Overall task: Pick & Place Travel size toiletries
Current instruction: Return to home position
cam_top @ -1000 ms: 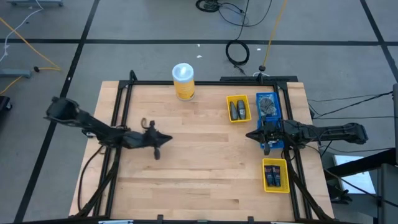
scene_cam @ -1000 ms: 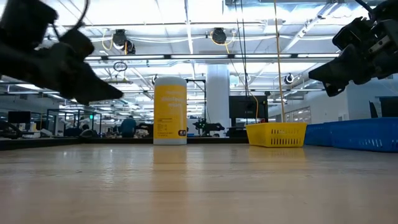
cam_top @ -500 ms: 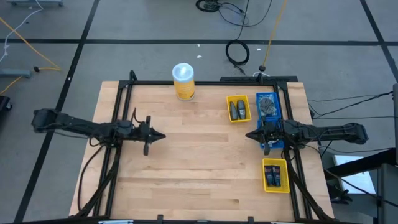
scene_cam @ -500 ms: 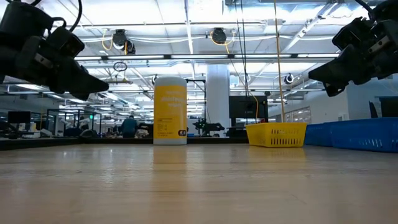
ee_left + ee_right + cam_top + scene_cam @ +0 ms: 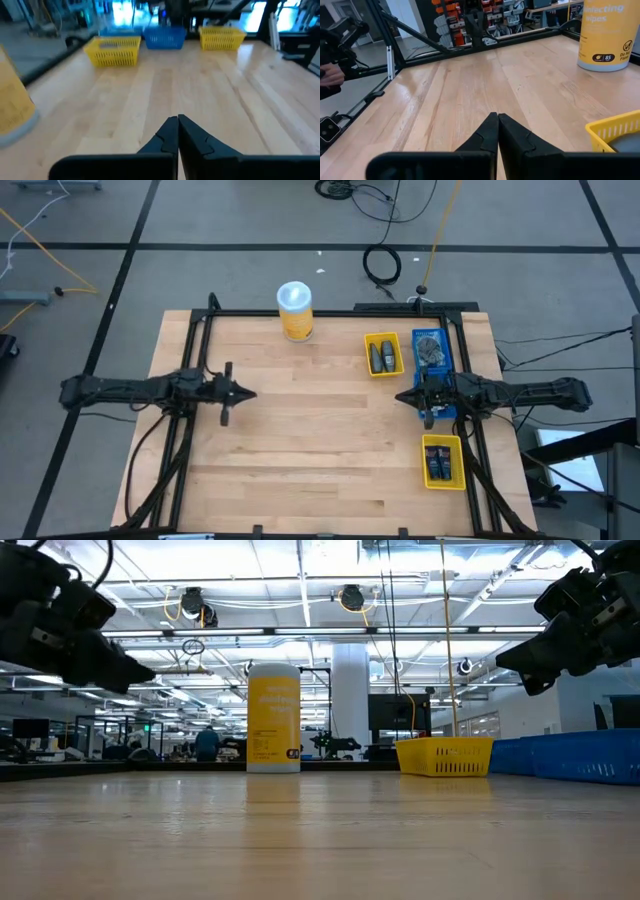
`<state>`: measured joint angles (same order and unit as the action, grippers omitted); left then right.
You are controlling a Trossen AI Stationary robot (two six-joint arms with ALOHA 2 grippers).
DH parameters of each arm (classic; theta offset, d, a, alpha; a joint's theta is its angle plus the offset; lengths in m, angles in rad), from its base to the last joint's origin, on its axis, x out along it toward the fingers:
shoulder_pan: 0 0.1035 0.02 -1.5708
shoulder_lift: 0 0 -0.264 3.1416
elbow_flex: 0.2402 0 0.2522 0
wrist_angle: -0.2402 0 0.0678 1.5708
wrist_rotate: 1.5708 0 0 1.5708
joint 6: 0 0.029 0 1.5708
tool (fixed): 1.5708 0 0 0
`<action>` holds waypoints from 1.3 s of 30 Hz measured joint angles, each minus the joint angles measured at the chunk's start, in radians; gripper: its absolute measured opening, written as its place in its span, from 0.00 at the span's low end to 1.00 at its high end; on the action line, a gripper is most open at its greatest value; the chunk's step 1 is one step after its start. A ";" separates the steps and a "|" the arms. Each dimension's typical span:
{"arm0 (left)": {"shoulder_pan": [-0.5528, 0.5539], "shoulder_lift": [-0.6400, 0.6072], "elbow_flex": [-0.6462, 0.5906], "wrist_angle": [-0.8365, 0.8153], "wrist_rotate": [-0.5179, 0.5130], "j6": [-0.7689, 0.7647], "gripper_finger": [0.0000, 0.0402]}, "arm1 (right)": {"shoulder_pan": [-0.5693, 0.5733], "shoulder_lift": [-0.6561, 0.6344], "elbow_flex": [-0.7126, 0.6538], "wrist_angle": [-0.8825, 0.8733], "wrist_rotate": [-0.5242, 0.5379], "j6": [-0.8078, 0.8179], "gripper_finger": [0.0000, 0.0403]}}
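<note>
Left pincer point(image 5: 248, 393) sits left of centre in the high view, over bare desk point(image 5: 320, 450), tip pointing toward frame right; its wrist view shows the two fingers pressed together w/ nothing between them. In the low view it hangs in the upper left of the frame, clear of the wood. Right pincer point(image 5: 400, 396) is at centre-right in the high view, tip pointing toward frame left, its arm lying across a blue tray point(image 5: 416, 350); fingers likewise closed tight and empty per its wrist view, and in the low view it hangs in the upper right, off the desk. Toiletries are all at the right side of the high view: grey oval pieces point(image 5: 380, 358) in a yellow tray point(image 5: 383, 336) just left of the blue tray, dark grey pouches point(image 5: 431, 347) in the blue tray's upper part, dark-blue bottles point(image 5: 438, 463) in a second yellow tray point(image 5: 443, 438) toward the lower right. Two pieces in each yellow tray; exact count in the blue tray can't be made out. Yellow canister point(image 5: 295, 311) w/ white lid stands upright at the desk's top edge, centre-left, well apart from both pincers.
</note>
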<state>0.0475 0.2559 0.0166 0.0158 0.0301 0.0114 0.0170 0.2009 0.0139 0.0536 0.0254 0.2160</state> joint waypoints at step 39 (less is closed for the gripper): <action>0.011 -0.252 0.000 -0.015 -0.056 0.016 0.06 | 0.000 0.001 0.000 0.001 0.000 0.000 0.01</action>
<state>0.0581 0.0043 0.0170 0.0012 -0.0259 0.0276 0.0166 0.2022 0.0139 0.0550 0.0252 0.2158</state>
